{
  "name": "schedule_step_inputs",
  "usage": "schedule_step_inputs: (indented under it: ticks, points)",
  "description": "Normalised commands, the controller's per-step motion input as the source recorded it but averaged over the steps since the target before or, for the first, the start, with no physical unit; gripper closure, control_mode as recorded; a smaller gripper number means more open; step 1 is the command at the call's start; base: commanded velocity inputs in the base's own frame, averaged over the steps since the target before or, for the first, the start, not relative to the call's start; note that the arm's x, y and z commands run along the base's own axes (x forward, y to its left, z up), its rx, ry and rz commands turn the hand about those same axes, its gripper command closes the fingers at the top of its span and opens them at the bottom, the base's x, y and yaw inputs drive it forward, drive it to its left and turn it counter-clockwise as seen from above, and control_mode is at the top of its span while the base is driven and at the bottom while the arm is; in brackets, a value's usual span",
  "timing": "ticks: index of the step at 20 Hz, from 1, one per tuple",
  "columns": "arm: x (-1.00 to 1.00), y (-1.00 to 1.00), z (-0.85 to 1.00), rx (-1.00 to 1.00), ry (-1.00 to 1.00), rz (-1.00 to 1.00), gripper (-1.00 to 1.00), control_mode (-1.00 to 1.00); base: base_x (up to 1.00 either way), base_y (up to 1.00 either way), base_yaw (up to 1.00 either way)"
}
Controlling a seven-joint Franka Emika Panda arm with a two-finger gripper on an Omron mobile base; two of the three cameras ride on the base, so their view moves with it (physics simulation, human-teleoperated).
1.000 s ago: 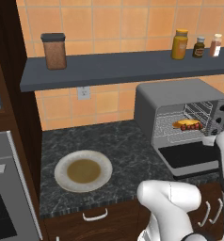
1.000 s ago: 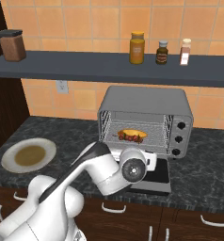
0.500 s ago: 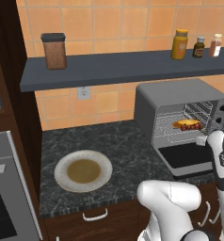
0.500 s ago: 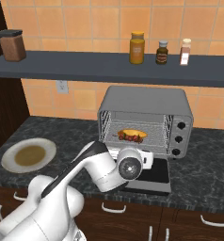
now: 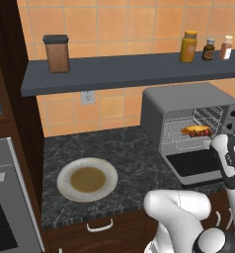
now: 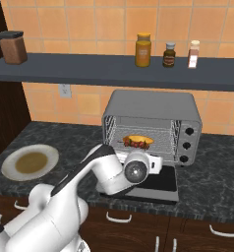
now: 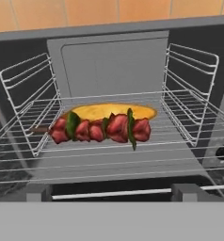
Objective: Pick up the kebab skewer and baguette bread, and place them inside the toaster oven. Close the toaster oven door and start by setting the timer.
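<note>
The toaster oven [image 6: 148,106] stands on the counter with its door [image 6: 158,184] folded down flat. On its wire rack [image 7: 132,160] lies the kebab skewer [image 7: 100,129], red chunks with green bits, and the golden baguette bread [image 7: 109,111] rests right behind it, touching it. From the sides, the skewer [image 6: 134,143] and baguette [image 5: 191,129] sit mid-rack. My gripper [image 6: 160,165] hovers over the open door just in front of the opening, jaws open, holding nothing. The knobs [image 6: 188,145] run down the oven's right side. The toaster oven [image 5: 188,99] door [image 5: 196,165] lies beside my forearm.
A round plate [image 5: 87,180] with a brown centre sits on the dark counter to the left. The shelf [image 6: 114,69] above carries a brown canister [image 5: 57,52] and three bottles [image 6: 168,53]. A built-in steel oven [image 5: 6,197] borders the far left.
The hand has moved forward, closer to the oven opening. The skewer and baguette have stayed put on the rack, and the jaws remain open.
</note>
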Motion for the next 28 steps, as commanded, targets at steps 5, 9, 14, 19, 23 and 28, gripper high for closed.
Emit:
schedule_step_inputs:
  ticks: [5, 9, 14, 19, 23, 28]
  points:
    - [0.11, -0.1, -0.08, 0.0, 0.0, -0.02, -1.0, -1.0, 0.0, 0.0, 0.0]
    - [0.0, -0.07, -0.25, 0.0, 0.0, 0.0, -1.0, -1.0, 0.0, 0.0, 0.0]
    - [0.01, -0.02, -0.07, -0.01, 0.0, 0.0, -1.0, -1.0, 0.0, 0.0, 0.0]
    - [0.01, 0.0, 0.0, 0.0, 0.0, 0.0, -1.0, -1.0, 0.0, 0.0, 0.0]
    - [0.2, 0.0, 0.0, 0.0, 0.0, 0.0, -1.0, -1.0, 0.0, 0.0, 0.0]
    - [0.24, 0.0, 0.0, 0.0, 0.0, 0.0, -1.0, -1.0, 0.0, 0.0, 0.0]
